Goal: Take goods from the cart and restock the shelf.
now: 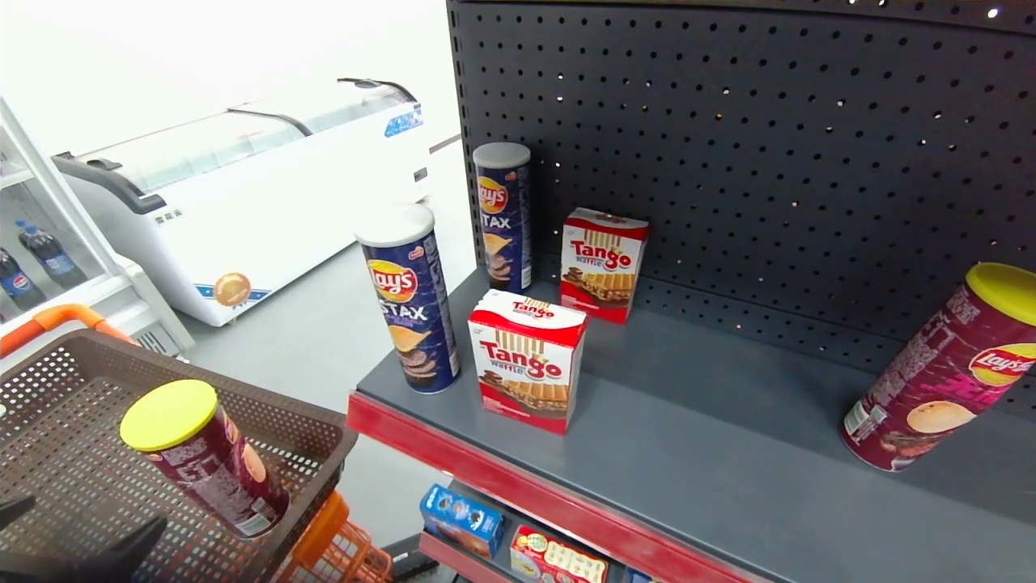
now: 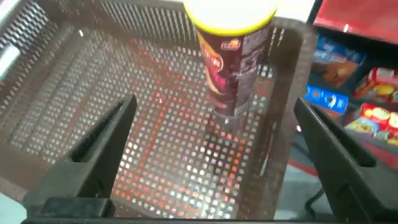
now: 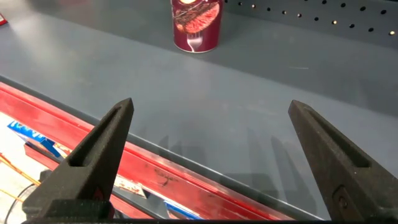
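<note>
A maroon chip can point(image 1: 206, 457) with a yellow lid stands upright in the brown cart basket point(image 1: 57, 437), near its right wall. My left gripper point(image 1: 81, 525) hangs open over the basket, just short of the can. In the left wrist view the can point(image 2: 233, 62) stands between and beyond the open fingers of that gripper point(image 2: 214, 106). A second maroon can point(image 1: 943, 368) stands at the right of the grey shelf board point(image 1: 712, 437). My right gripper point(image 3: 211, 107) is open and empty above the board's front edge, with that can point(image 3: 196, 25) farther back.
Two blue chip cans point(image 1: 413, 300) point(image 1: 503, 214) and two red-and-white wafer boxes point(image 1: 526, 360) point(image 1: 603, 263) stand at the shelf's left. A black pegboard point(image 1: 769, 146) backs the shelf. Boxed goods point(image 1: 461, 518) lie on the lower shelf. A white chest freezer point(image 1: 243, 202) stands behind the cart.
</note>
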Controlling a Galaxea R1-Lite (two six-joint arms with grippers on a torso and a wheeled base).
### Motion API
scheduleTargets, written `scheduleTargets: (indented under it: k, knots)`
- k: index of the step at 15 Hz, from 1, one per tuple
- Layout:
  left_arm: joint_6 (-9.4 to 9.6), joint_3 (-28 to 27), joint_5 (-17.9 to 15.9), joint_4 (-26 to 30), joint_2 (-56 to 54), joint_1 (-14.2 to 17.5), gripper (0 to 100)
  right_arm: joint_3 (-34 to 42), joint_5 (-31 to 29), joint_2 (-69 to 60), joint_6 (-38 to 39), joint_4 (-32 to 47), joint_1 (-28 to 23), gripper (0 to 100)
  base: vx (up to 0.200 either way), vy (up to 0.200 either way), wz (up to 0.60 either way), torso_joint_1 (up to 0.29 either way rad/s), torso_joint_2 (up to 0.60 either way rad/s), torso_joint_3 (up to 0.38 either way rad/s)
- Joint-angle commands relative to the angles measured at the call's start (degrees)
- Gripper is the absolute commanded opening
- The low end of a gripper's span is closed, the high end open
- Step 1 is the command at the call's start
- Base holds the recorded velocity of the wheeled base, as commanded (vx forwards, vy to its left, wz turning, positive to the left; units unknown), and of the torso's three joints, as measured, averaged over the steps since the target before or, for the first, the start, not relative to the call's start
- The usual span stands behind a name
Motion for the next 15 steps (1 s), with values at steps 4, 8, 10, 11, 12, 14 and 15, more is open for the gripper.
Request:
scheduleTargets:
  k: [4, 8, 10, 11, 12, 14, 15]
  knots:
    - [-2.65, 1.18, 0.07, -6.85, 11.28, -1.95, 100, 0.00, 0.00, 0.06, -0.04, -0.02, 0.00, 100, 0.000, 0.000, 0.00, 0.000, 0.00, 0.000]
    - [-7.48, 3.29, 0.07, -17.57, 19.01, -2.04, 100, 0.00, 0.00, 0.06, -0.04, -0.02, 0.00, 100, 0.000, 0.000, 0.00, 0.000, 0.00, 0.000]
    - [-7.66, 6.89, 0.07, -25.48, 21.82, -3.10, 100, 0.00, -0.08, 0.06, -0.04, -0.02, 0.00, 100, 0.000, 0.000, 0.00, 0.000, 0.00, 0.000]
    - [-7.66, 8.91, 0.07, -30.05, 23.14, -3.62, 100, 0.00, 0.00, 0.06, -0.04, -0.02, 0.00, 100, 0.000, 0.000, 0.00, 0.000, 0.00, 0.000]
    - [-7.66, 10.58, 0.07, -34.27, 24.90, -3.89, 100, 0.00, 0.00, 0.06, -0.04, -0.02, 0.00, 100, 0.000, 0.000, 0.00, 0.000, 0.00, 0.000]
    - [-7.57, 13.92, 0.16, -41.65, 28.24, -3.98, 100, 0.00, 0.00, 0.06, -0.04, -0.02, 0.00, 100, 0.000, 0.000, 0.00, 0.000, 0.00, 0.000]
    - [-7.57, 13.92, 0.24, -44.64, 30.09, -3.80, 100, 0.00, 0.00, 0.06, -0.04, -0.02, 0.00, 100, 0.000, 0.000, 0.00, 0.000, 0.00, 0.000]
